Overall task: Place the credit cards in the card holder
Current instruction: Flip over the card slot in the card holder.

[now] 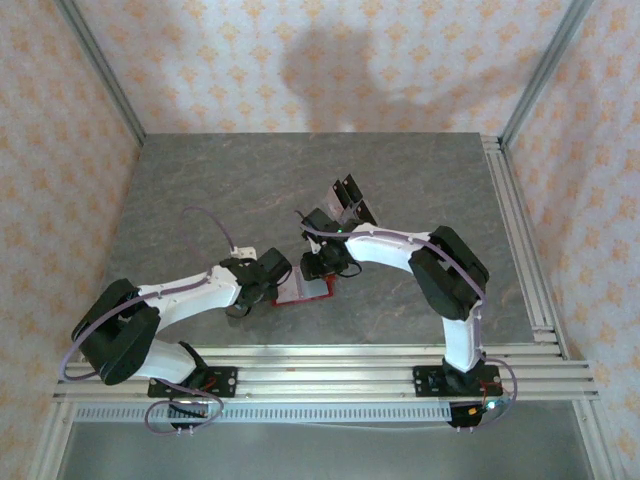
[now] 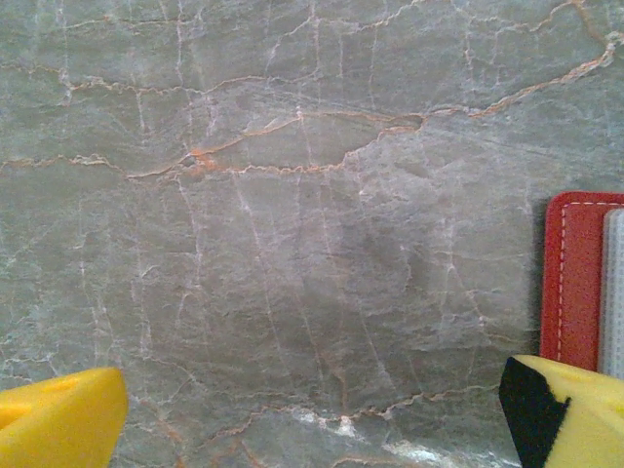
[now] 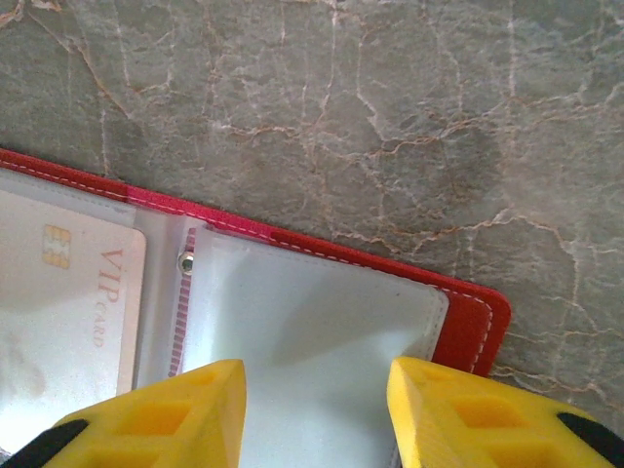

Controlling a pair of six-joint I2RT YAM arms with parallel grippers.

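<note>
Open red card holder (image 3: pixel 470 320) lying on a grey veined table (image 3: pixel 390 97), with the right claw (image 3: pixel 317 390) poised just above it.

The card holder lies flat, its stitched red border running diagonally from the upper left down to a rounded corner at the right. A cloudy clear pocket (image 3: pixel 322 322) covers its right half. To the left, past a small metal stud (image 3: pixel 184 260) on a ribbed pink spine, a pale credit card (image 3: pixel 73 312) sits under another clear sleeve, showing a gold chip and pinkish letters reading "VIP CARD" sideways. Two yellow fingers (image 3: pixel 166 419) rise from the bottom edge, spread apart over the right pocket; whether they touch it cannot be told.
</note>
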